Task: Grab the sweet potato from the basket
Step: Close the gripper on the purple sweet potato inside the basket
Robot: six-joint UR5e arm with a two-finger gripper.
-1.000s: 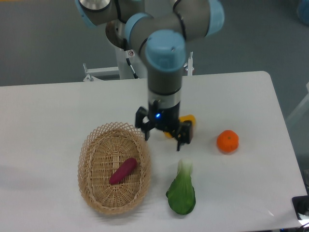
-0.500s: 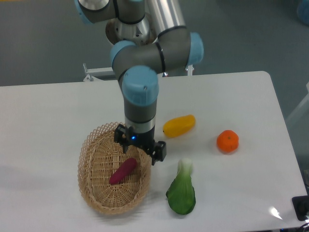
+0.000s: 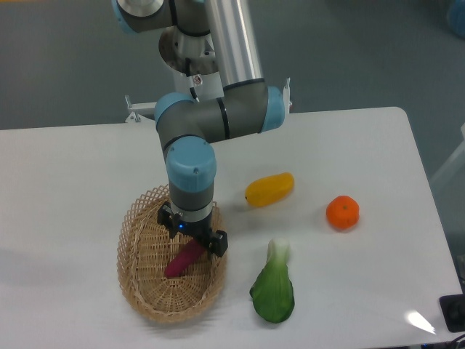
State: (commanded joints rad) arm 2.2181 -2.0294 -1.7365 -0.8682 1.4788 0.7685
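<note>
The magenta-purple sweet potato (image 3: 181, 262) lies slantwise in the oval tan wicker basket (image 3: 142, 280) at the front left of the table. My gripper (image 3: 192, 234) hangs over the basket with its fingers spread to either side of the sweet potato's upper end. Its jaws are open and hold nothing. The gripper body hides the upper tip of the sweet potato.
An oblong yellow-orange fruit (image 3: 269, 189) lies right of the arm. A round orange (image 3: 342, 212) sits further right. A green leafy vegetable (image 3: 274, 287) lies just right of the basket. The white table's front edge runs close below the basket.
The gripper has moved left and toward the front, from beside the yellow fruit to over the basket and down toward the sweet potato. The objects have not moved.
</note>
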